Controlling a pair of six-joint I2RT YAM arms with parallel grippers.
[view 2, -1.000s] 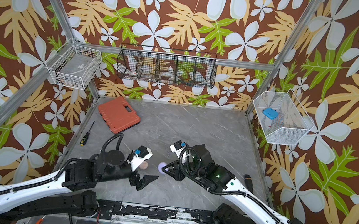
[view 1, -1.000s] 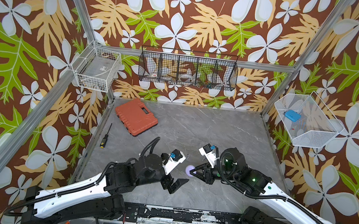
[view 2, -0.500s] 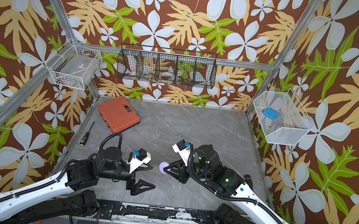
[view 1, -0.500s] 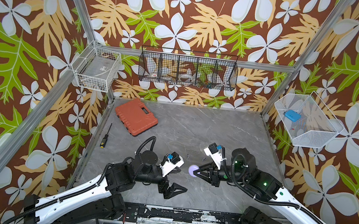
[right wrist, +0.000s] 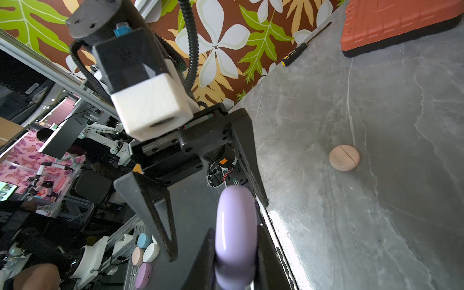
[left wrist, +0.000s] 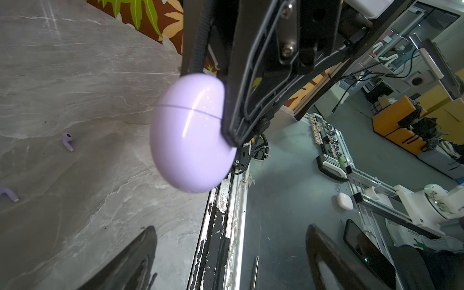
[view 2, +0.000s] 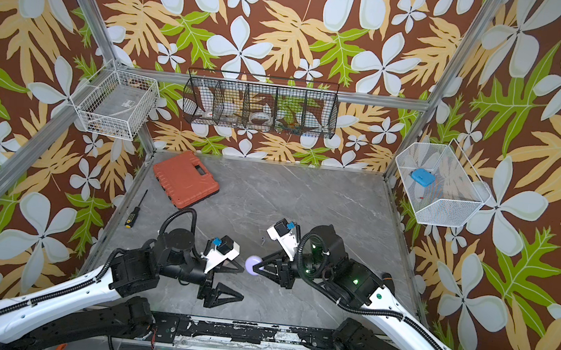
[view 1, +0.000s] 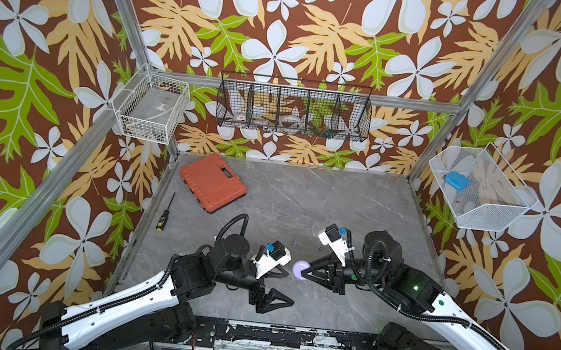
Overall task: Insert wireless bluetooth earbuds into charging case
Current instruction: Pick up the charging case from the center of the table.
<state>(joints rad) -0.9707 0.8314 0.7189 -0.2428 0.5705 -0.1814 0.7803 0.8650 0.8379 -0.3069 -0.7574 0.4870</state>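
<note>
right gripper [view 1: 303, 275] clamped on glossy lavender round plastic charging case [view 1: 299, 268], lid seam closed, case held on edge off grey marble table [view 1: 305, 199]; right arm low, forearm angled inward, wrist pointing toward left gripper [view 1: 290, 289]; left jaws wide apart, empty, just beside case; left arm stretched low along table front; two lavender stemmed plastic earbuds [left wrist: 67, 141] lie on table beyond grippers

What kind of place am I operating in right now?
Likely a robotics lab test cell: a metal frame with leaf-print wall panels boxes in the table, and other robot arms show beyond its edge.
</note>
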